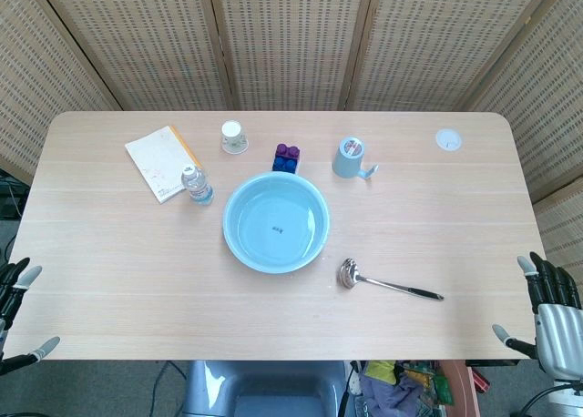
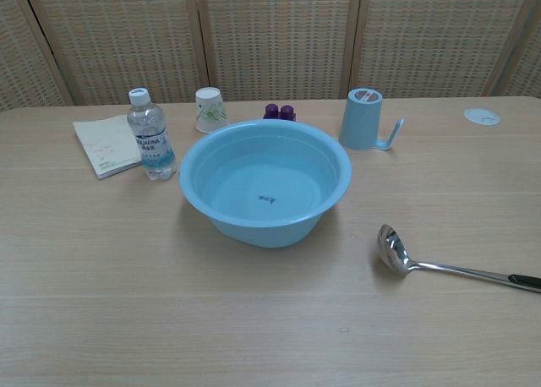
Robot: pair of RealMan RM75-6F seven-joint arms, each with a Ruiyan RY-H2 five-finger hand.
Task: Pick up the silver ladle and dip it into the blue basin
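The counter (image 1: 109,280) is a pale wood surface backed by woven screens (image 1: 291,35). The blue basin (image 1: 275,222) sits near the counter's centre, upright, with a small dark mark on its inner floor. The silver ladle (image 1: 387,283) lies flat on the counter just right of the basin and nearer the robot, apart from the rim; its bowl points toward the basin and its dark-tipped handle runs away to the right.

A notebook (image 1: 162,163) lies at the far left. A light blue mug (image 1: 350,157) stands upside down behind the basin to the right, its handle toward the right. A clear water bottle (image 1: 196,184) stands upright, touching or just beside the notebook's near corner. A paper cup (image 1: 233,137) stands inverted behind the basin. Purple and blue blocks (image 1: 286,157) sit just behind the basin's far rim. A small white disc (image 1: 447,140) lies at the far right.

The left hand (image 1: 16,294) shows at the lower left edge, off the counter, fingers spread wide and holding nothing. The right hand (image 1: 551,306) shows at the lower right edge, fingers apart, holding nothing, well apart from the ladle.
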